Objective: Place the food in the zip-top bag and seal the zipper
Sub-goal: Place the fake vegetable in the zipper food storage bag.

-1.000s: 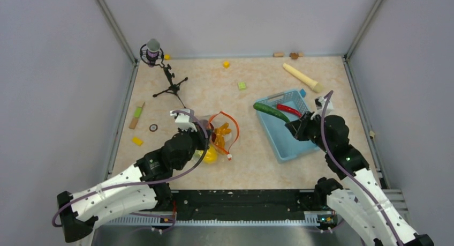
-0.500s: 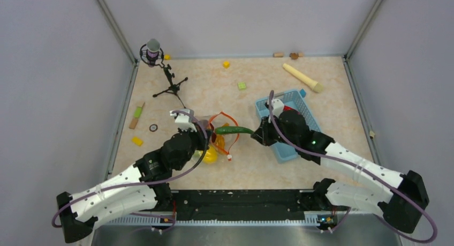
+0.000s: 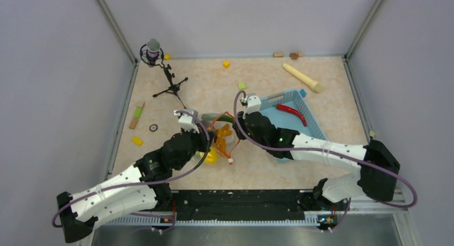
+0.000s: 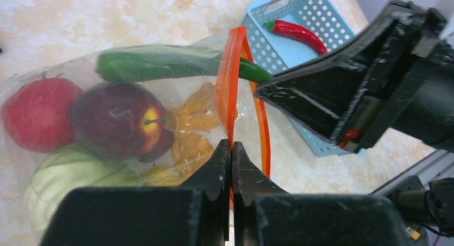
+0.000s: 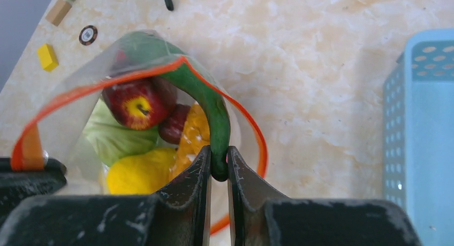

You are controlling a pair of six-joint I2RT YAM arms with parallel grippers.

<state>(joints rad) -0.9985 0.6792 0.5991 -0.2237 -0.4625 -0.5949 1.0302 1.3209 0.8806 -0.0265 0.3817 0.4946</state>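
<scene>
Film of the zip-top bag (image 4: pixel 64 64) looks thin, crinkly and limp, so it probably weighs next to nothing and will sag unless it is held by the stiffer zipper (image 4: pixel 227 90) at its mouth. It lies mid-table, just left of the blue basket (image 4: pixel 321 5). The left gripper (image 4: pixel 231 149) is pinched tight on that orange-red strip, keeping the mouth spread. The long green piece (image 5: pixel 211 112) seems hard, smooth and light, likely slippery. The right gripper (image 5: pixel 218 160) is clamped narrowly on its near tip, with the rest of it across the mouth and inside the bag.

Counted: one bag and one basket. In the bag are one pale green piece (image 4: pixel 69 173), one red tomato (image 4: pixel 32 117), one dark red apple (image 4: pixel 115 120), one yellow lemon (image 5: pixel 139 173) and some orange pieces (image 4: pixel 190 128) too jumbled to number. One red chili (image 4: pixel 297 31) lies in the basket.
</scene>
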